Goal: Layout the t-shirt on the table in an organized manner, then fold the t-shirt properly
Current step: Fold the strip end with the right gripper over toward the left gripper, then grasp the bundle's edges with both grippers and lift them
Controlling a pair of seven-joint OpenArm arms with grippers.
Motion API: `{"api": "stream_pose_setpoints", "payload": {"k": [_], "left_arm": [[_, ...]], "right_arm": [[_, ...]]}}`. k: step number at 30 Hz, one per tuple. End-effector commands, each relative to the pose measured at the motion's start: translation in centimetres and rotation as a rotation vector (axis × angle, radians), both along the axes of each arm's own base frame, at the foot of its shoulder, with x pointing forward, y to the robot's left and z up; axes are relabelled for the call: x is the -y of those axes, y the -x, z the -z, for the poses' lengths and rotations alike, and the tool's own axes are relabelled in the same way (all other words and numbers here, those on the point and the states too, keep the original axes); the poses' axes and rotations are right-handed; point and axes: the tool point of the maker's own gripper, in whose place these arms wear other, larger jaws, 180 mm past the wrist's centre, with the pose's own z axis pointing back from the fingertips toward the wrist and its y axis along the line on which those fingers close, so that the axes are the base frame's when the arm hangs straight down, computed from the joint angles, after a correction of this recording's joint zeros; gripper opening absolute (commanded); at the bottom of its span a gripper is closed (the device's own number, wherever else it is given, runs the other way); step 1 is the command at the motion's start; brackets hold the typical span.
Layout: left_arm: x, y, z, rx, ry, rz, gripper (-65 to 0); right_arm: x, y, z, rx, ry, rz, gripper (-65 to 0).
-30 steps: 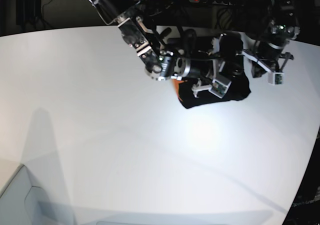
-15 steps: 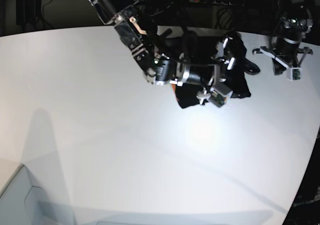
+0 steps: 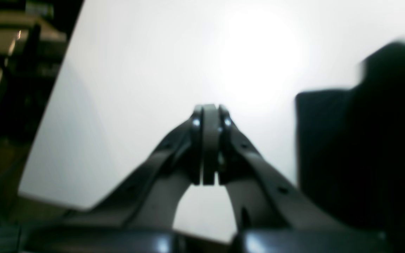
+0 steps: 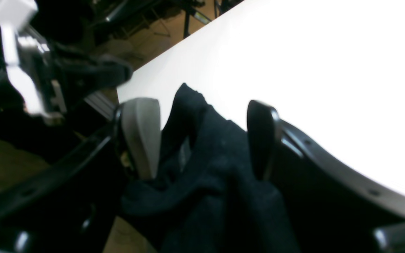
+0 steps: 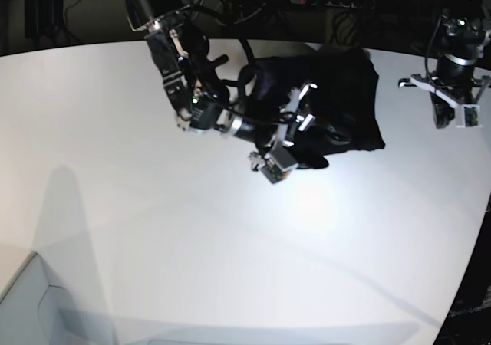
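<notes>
The black t-shirt [image 5: 345, 92] lies bunched at the back of the white table [image 5: 153, 207]. My right gripper [image 5: 304, 109] is over its near left part. In the right wrist view the fingers [image 4: 141, 137] stand part-way closed with a thick bunch of black cloth [image 4: 206, 158] between them, but my right gripper [image 4: 202, 140] is not shut on the shirt. My left gripper [image 5: 450, 106] hovers to the right of the shirt, apart from it. In the left wrist view it [image 3: 209, 109] is shut and empty, with the shirt [image 3: 364, 147] dark at its right. No print or tag shows.
Dark cables and a power strip [image 5: 330, 0] run behind the table's far edge. The table's curved edge [image 5: 469, 268] drops off at the right. A grey box corner [image 5: 23, 299] sits at the lower left. Floor and chair legs [image 3: 9, 70] lie beyond the table edge.
My right arm has swung left and nearer, and the shirt now spreads wider toward the back left. The orange patch no longer shows. My left arm moved right, away from the shirt.
</notes>
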Motion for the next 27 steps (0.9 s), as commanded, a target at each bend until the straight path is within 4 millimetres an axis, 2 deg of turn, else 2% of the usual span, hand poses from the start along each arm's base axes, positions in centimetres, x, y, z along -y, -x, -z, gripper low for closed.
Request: {"api": "stream_pose_setpoints", "payload": {"k": [1,5,8,14,17,21,24,27], "left_arm": [[-0.2,-0.3,-1.0,0.03,-0.018,0.006,-64.5],[0.3,-0.8,-1.6,0.058,-0.004,0.001,-64.5],[0.5,-1.1,-1.9,0.073,0.001,0.0,-64.5],[0.8,-1.6,-2.4,0.092,0.001,0.009,-64.5],[1.0,-1.7,-2.5,0.102,0.022,0.01,-64.5],[2.1,-2.0,-2.8,0.137,0.136,0.022,-64.5],[2.7,-2.1,-2.8,0.153,0.201,0.026,-64.5],[5.4,-2.6,-2.4,0.144,0.271,0.088,-64.5]], "right_arm": [[-0.5,-0.3,-1.0,0.015,-0.04,-0.007,-25.9],[-0.8,0.0,1.5,-0.056,-0.016,-0.013,-25.9],[-1.5,-0.2,2.4,-0.092,-0.035,-0.008,-25.9],[-3.3,1.4,4.3,-0.138,-0.054,-0.057,-25.9],[-3.5,1.0,5.4,-0.165,-0.063,-0.044,-25.9],[-3.7,0.7,6.9,-0.193,-0.063,-0.04,-25.9],[-3.7,0.4,7.2,-0.198,-0.065,-0.034,-25.9],[-3.6,0.4,7.2,-0.199,-0.066,-0.032,-25.9]]}}
